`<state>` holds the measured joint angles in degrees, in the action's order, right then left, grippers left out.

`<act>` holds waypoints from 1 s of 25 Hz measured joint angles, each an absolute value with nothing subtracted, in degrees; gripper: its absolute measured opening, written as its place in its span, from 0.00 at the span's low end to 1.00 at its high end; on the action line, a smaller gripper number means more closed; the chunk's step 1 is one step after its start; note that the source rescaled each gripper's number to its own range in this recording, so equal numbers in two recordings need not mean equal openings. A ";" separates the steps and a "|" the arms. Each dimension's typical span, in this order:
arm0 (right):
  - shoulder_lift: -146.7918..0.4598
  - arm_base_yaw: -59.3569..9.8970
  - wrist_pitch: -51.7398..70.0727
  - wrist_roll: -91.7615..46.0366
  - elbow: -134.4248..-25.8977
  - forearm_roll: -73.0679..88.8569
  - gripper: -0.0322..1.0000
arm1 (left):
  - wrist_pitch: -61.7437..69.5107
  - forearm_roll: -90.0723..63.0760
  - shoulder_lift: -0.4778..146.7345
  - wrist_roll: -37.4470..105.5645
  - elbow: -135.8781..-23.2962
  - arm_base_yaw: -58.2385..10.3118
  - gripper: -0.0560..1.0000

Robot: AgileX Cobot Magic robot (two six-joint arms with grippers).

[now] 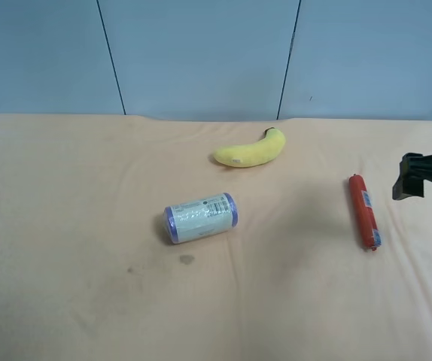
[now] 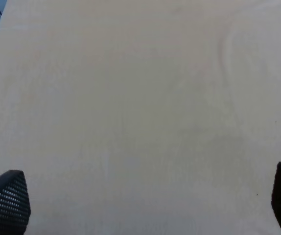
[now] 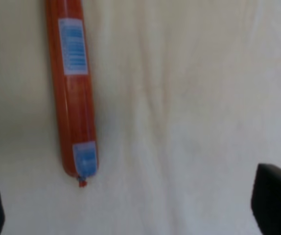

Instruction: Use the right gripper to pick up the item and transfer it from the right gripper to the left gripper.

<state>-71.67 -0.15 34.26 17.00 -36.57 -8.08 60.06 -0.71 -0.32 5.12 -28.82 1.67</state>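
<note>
The item, a thin red sausage stick (image 1: 363, 211) with a white-blue label, lies on the cloth at the exterior high view's right. The right gripper (image 1: 414, 177) enters from that view's right edge, just beside the stick's far end and apart from it. In the right wrist view the stick (image 3: 73, 98) lies left of the centre of the open, empty right gripper (image 3: 130, 208), but within its line. The left gripper (image 2: 140, 203) is open and empty over bare cloth; it is out of the exterior high view.
A yellow plush banana (image 1: 252, 150) lies near the table's far middle. A white roll with purple ends (image 1: 200, 217) lies at the centre. The peach cloth-covered table (image 1: 65, 226) has a small stain (image 1: 187, 259) near the roll. A blue wall stands behind.
</note>
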 joint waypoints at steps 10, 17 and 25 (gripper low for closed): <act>-83.64 -0.15 23.06 17.17 -36.57 -8.22 1.00 | 60.06 -0.71 -0.32 5.12 -28.82 1.67 1.00; -92.60 -0.15 17.07 17.17 -36.63 -8.26 1.00 | 60.06 -0.71 -0.32 5.12 -28.82 1.67 1.00; -98.30 -0.39 10.64 17.17 -36.68 -8.15 1.00 | 60.06 -0.66 -0.32 5.12 -28.82 1.67 1.00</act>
<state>-98.30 -0.39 10.64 17.17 -36.68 -8.15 60.06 -0.66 -0.32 5.12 -28.82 1.67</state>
